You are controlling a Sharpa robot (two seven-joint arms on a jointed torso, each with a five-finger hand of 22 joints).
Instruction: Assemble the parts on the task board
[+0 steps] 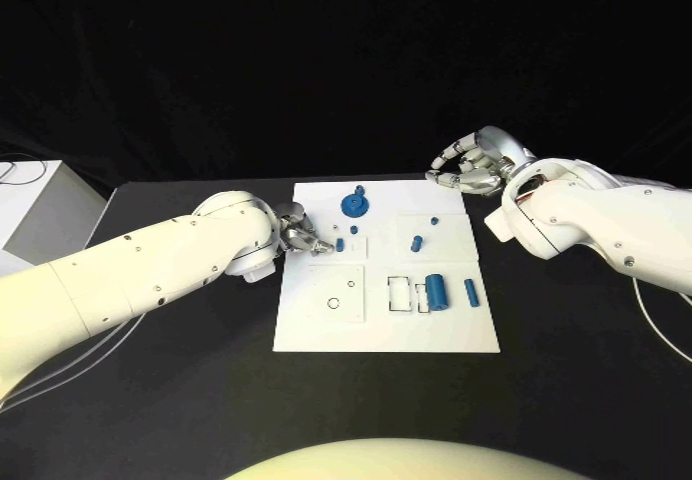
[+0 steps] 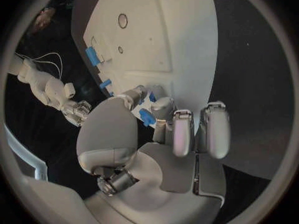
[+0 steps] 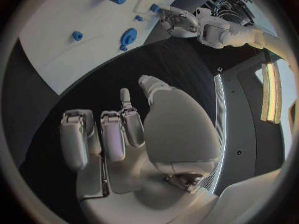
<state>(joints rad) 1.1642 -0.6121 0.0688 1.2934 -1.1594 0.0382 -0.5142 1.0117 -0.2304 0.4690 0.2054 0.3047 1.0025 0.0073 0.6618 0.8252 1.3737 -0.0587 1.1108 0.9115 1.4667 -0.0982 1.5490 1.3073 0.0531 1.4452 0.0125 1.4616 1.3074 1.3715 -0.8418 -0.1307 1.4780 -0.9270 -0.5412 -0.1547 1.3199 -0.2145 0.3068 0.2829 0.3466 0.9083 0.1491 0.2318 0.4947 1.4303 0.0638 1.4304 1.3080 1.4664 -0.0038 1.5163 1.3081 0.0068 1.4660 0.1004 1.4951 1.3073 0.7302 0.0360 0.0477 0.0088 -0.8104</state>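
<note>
1. The task board (image 1: 325, 320) — a flat white plate in the middle of the black table (image 1: 577, 380) — carries small blue parts across its far and right areas.
2. The left hand (image 1: 300, 238) sits at the board's left edge, its fingertips (image 2: 163, 106) closed on a small blue peg (image 2: 147, 117), just beside another short blue peg (image 1: 339, 243) standing on the board.
3. The right hand (image 1: 470, 165) hovers off the far right corner, fingers curled in, holding nothing.
4. Judging by this, a peg placement is under way; next comes lining it up over a hole and pressing straight down.
5. Shapes: a round blue disc with a knob (image 1: 355, 205) near the far edge, a smooth blue cylinder (image 1: 472, 292) and a blue block (image 1: 437, 292) at the right — hard, matte plastic by the look.
</note>
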